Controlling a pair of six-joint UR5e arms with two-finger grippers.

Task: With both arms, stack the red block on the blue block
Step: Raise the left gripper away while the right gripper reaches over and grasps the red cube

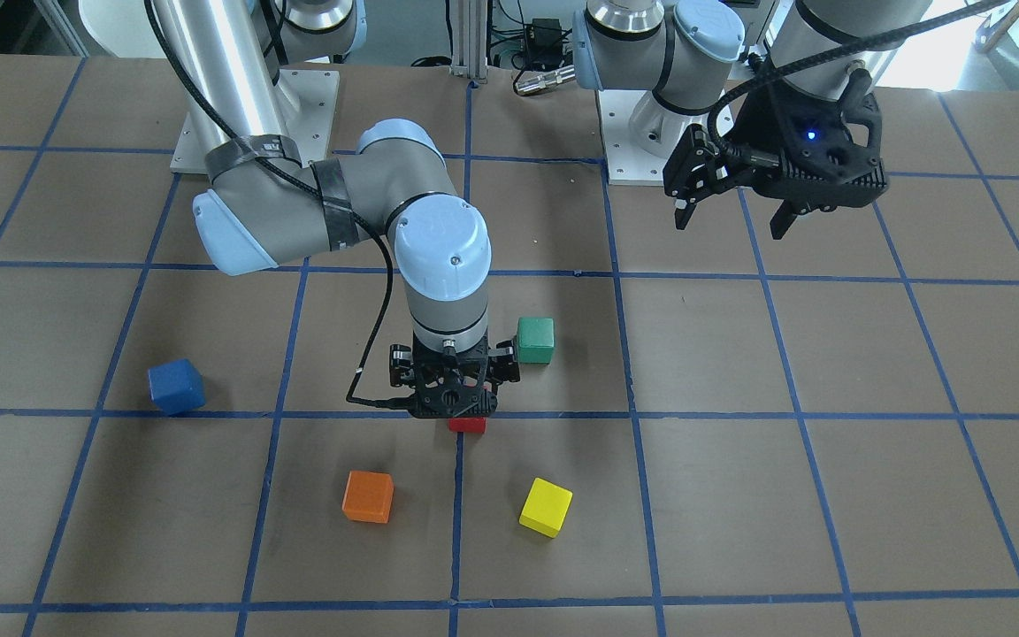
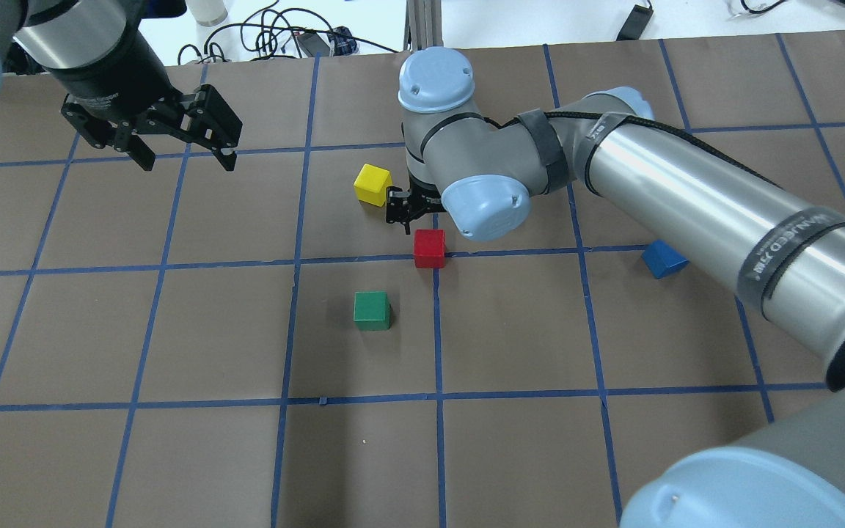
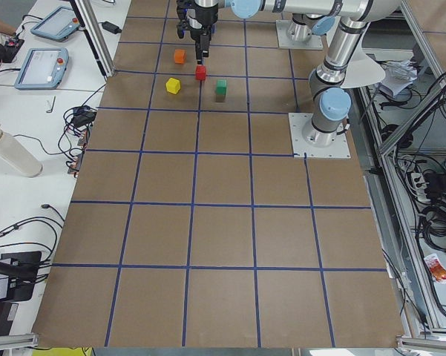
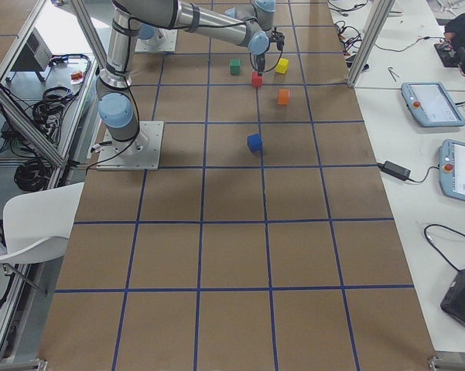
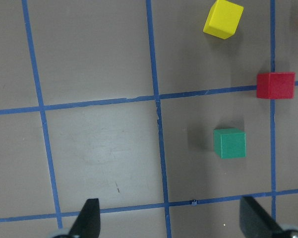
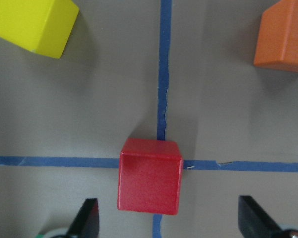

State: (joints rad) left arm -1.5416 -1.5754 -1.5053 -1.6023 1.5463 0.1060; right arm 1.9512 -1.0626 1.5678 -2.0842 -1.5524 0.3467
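Observation:
The red block (image 1: 467, 425) sits on a blue tape crossing near the table's middle. My right gripper (image 1: 455, 398) points straight down just above it, open. In the right wrist view its fingers (image 6: 88, 218) stand wide apart on either side of the red block (image 6: 149, 176) without touching it. The blue block (image 1: 176, 387) rests apart on the table on my right side and also shows in the overhead view (image 2: 663, 258). My left gripper (image 1: 731, 221) hangs high near its base, open and empty.
A green block (image 1: 534, 340), a yellow block (image 1: 546, 507) and an orange block (image 1: 368, 496) lie close around the red block. The right arm's elbow (image 2: 485, 205) hides the orange block in the overhead view. Both arm bases stand at the table's robot side.

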